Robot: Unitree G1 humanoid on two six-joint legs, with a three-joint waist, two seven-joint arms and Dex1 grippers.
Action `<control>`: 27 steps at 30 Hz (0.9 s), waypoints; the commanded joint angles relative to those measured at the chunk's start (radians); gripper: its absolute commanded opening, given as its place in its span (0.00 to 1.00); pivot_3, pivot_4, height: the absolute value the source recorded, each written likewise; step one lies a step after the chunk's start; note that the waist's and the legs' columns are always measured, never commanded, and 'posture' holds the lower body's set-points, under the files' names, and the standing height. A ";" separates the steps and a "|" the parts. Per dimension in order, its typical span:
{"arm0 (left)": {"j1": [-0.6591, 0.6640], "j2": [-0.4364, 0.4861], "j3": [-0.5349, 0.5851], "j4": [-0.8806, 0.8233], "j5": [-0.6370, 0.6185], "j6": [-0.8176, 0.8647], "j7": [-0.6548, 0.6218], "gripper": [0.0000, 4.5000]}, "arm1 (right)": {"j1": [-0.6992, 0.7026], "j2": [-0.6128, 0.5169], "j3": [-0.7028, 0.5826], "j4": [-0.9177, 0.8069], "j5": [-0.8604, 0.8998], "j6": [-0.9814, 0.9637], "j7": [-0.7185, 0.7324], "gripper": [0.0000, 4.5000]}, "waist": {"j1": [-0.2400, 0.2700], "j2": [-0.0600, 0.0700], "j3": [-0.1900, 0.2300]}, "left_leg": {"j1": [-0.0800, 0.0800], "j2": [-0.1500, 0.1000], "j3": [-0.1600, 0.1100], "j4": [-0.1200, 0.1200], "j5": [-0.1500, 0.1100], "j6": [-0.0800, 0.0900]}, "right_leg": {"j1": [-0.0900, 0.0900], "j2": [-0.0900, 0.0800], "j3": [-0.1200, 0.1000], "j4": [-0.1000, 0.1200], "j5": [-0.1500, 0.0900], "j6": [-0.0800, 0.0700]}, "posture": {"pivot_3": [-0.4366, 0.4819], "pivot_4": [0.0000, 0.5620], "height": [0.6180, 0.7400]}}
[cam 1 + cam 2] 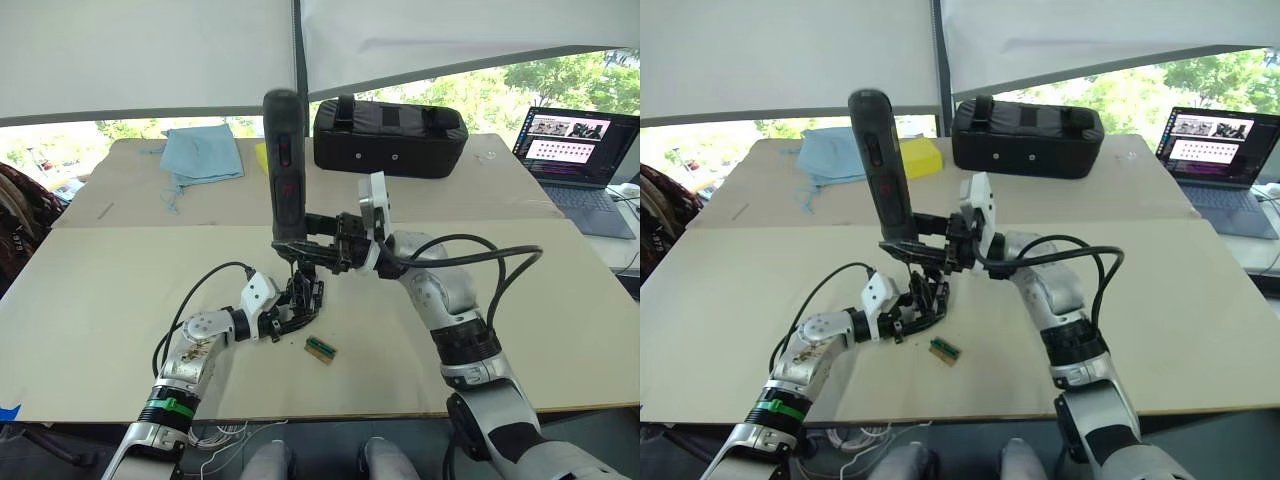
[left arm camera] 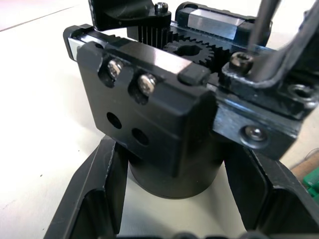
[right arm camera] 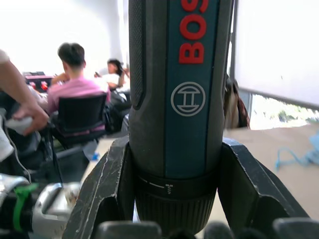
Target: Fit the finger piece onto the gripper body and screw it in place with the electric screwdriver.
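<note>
Screwing step in hand. Left claw (image 1: 290, 318) clamped on round base of gripper body (image 1: 303, 297), holding it on the counter (image 1: 110, 290) just left of centre; left wrist view shows both fingers (image 2: 94, 194) tight against the cylinder. Right claw (image 1: 312, 240) clamped on lower barrel of screwdriver (image 1: 284, 165), held near upright, tilted slightly, directly above the body. Bit (image 2: 261, 25) down at a screw head (image 2: 240, 59) on top of the body, beside the exposed gears; touching or just shy, cannot tell. Finger piece (image 2: 271, 82) apparently seated on top of the body under that screw, judging from the black part the screw passes through; not certain. Second threaded hole beside it looks empty. Small green-and-brown block (image 1: 320, 349) lying on counter just right of left claw, untouched. Next move, by judgement: driver lifted away from the screw, left claw opened to let go of the body.
</note>
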 commanded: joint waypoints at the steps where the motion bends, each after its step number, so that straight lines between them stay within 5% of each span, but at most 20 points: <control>1: 0.030 0.007 -0.028 0.022 0.033 0.054 0.021 0.54 | -0.069 0.004 -0.056 -0.033 0.064 -0.030 0.036 0.42 | 0.001 0.000 0.000 | 0.000 0.000 0.000 0.000 0.000 0.000 | 0.000 0.000 0.000 0.000 0.000 0.000 | 0.48 0.27 1.00; 8: 0.045 0.007 -0.029 0.004 0.028 0.056 0.045 0.54 | -0.070 -0.030 -0.083 -0.036 0.091 -0.020 0.090 0.42 | 0.000 0.000 0.000 | 0.001 0.000 0.000 0.000 0.000 0.000 | 0.002 0.000 -0.001 -0.001 0.000 0.000 | 0.48 0.27 1.00; 13: 0.073 0.007 -0.001 -0.025 0.004 0.048 0.064 0.98 | -0.071 -0.081 -0.144 -0.088 0.163 0.010 0.112 0.42 | 0.000 0.000 0.000 | 0.001 0.000 0.000 0.000 0.000 0.000 | 0.002 0.000 -0.001 -0.001 0.000 0.000 | 0.48 0.27 1.00; 21: 0.215 0.109 0.128 -0.103 -0.073 -0.012 0.022 0.98 | 0.007 -0.257 -0.254 -0.218 0.259 0.106 0.088 0.42 | -0.026 0.000 0.000 | 0.000 0.003 0.002 -0.007 0.000 0.000 | -0.004 0.000 0.002 -0.001 -0.001 -0.002 | 0.48 0.27 1.00; 27: 0.367 0.261 0.296 -0.151 -0.217 -0.134 -0.172 0.98 | 0.220 -0.431 -0.350 -0.238 0.216 0.037 0.142 0.42 | -0.028 0.000 0.004 | 0.000 0.005 0.004 -0.014 0.000 0.000 | -0.011 0.002 0.004 0.000 -0.003 -0.006 | 0.48 0.27 1.00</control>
